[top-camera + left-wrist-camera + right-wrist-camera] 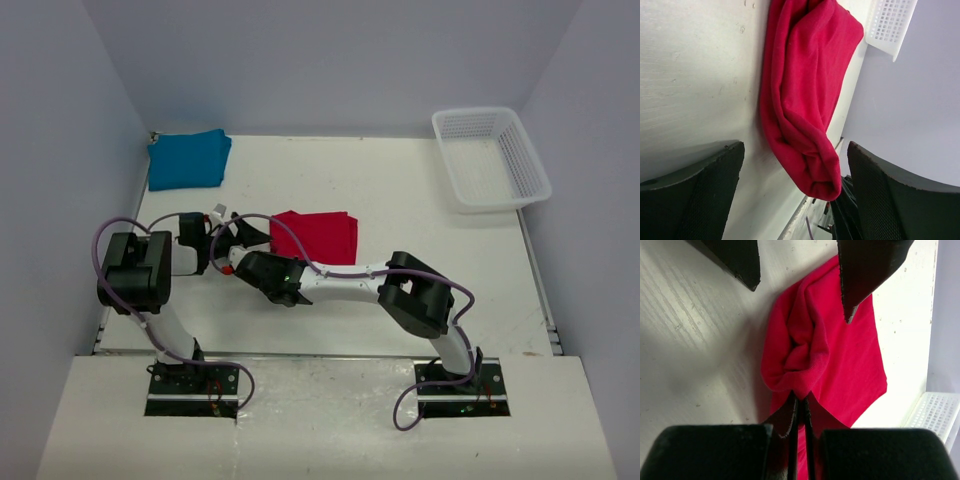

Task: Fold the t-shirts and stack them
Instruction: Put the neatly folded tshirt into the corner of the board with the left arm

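The red t-shirt (318,237) lies folded on the white table, mid-left, with its near-left corner bunched up. My right gripper (801,401) is shut, pinching that bunched edge of the red t-shirt (840,355); from above it (256,262) sits at the shirt's near-left corner. My left gripper (795,150) stands open, its two fingers wide apart on either side of the rolled corner of the red t-shirt (805,90) without touching it. From above it (245,235) is at the shirt's left edge. The teal-blue t-shirt (188,158) lies folded in the far left corner.
A white mesh basket (490,157) stands at the far right corner and also shows as the basket (890,22) past the red shirt. Grey walls close in the table on three sides. Purple cables loop off both arms.
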Controlling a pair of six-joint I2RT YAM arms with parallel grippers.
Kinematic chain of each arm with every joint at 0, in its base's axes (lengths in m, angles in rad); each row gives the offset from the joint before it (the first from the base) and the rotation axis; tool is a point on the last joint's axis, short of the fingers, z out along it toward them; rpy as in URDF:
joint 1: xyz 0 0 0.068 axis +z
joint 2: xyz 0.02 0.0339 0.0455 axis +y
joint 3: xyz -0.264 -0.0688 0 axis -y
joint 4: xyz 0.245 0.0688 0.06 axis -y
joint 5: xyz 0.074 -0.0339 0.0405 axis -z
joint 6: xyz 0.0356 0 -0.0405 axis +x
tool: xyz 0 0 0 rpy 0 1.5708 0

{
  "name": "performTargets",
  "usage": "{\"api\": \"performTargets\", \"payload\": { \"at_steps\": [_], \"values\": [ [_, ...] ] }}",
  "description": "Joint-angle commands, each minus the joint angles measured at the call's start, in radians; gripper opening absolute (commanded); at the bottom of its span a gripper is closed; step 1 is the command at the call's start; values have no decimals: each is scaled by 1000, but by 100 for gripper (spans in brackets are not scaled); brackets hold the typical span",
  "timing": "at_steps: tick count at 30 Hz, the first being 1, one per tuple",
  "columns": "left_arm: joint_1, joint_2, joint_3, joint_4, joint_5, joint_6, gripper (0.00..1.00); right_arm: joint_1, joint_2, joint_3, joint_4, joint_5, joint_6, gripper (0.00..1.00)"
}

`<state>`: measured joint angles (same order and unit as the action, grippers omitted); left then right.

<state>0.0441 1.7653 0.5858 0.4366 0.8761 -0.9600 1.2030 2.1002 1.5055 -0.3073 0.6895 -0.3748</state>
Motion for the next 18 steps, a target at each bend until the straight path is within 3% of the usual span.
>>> {"api": "performTargets", "payload": {
  "at_steps": [1, 11, 18],
  "values": [
    [5, 49, -17, 22, -26, 9, 87, -6, -49, 41, -12, 8, 16, 0],
    [-9, 92, -27, 65, -25, -11, 91, -6, -54, 45, -15, 10, 14, 0],
    [-76, 158, -11, 125, -45, -59, 92, -6, -63, 42, -18, 8, 17, 0]
  ]
}}
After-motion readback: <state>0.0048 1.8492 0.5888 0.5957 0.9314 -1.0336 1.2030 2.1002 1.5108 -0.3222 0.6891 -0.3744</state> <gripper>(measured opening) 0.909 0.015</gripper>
